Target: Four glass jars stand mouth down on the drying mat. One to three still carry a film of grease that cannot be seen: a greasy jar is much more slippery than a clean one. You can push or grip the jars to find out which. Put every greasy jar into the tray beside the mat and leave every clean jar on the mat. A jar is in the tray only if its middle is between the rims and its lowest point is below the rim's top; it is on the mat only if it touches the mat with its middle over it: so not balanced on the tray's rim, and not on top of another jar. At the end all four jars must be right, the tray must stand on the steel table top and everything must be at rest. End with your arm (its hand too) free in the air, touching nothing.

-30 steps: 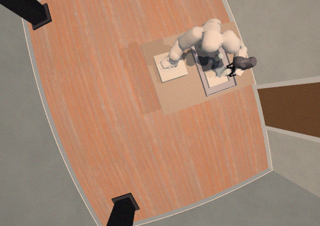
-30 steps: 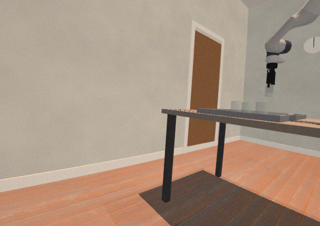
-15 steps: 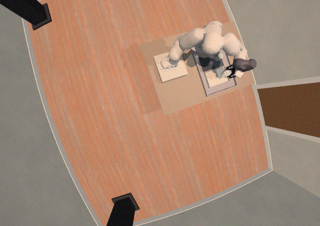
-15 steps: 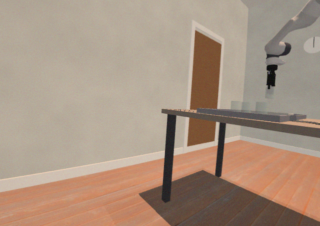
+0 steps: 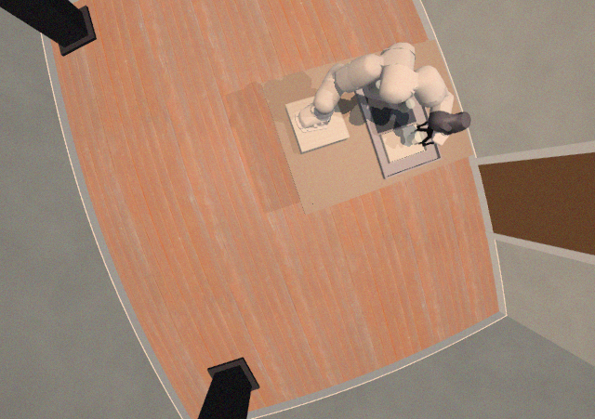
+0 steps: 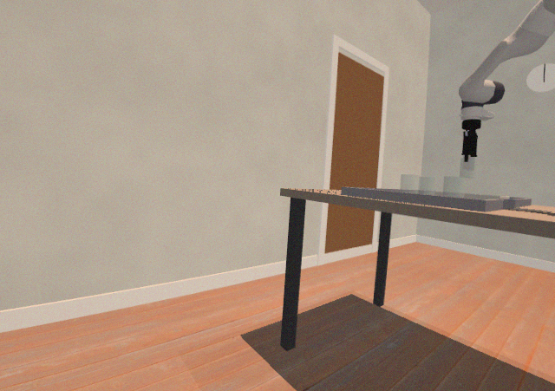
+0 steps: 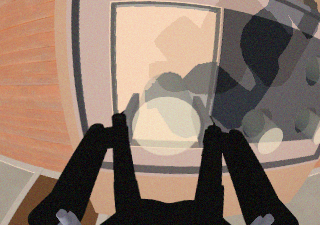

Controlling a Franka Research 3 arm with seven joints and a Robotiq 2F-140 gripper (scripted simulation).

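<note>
My gripper (image 7: 165, 104) is shut on a clear glass jar (image 7: 166, 119), which I hold in the air with the black fingers on both of its sides. In the wrist view the jar hangs over the near edge of the tray (image 7: 166, 55), which has a pale floor and a grey rim. The side view shows the gripper (image 6: 468, 154) and the faint jar well above the table. Three other jars (image 6: 427, 183) stand on the mat. In the wrist view they are pale circles (image 7: 270, 140) on the dark mat (image 7: 267, 59), which lies right of the tray.
The top view shows the tray (image 5: 405, 152) and the mat (image 5: 384, 117) near the table's edge by the brown door, with the arm's base (image 5: 317, 125) on a pale block beside them. The arm's shadow falls across the mat.
</note>
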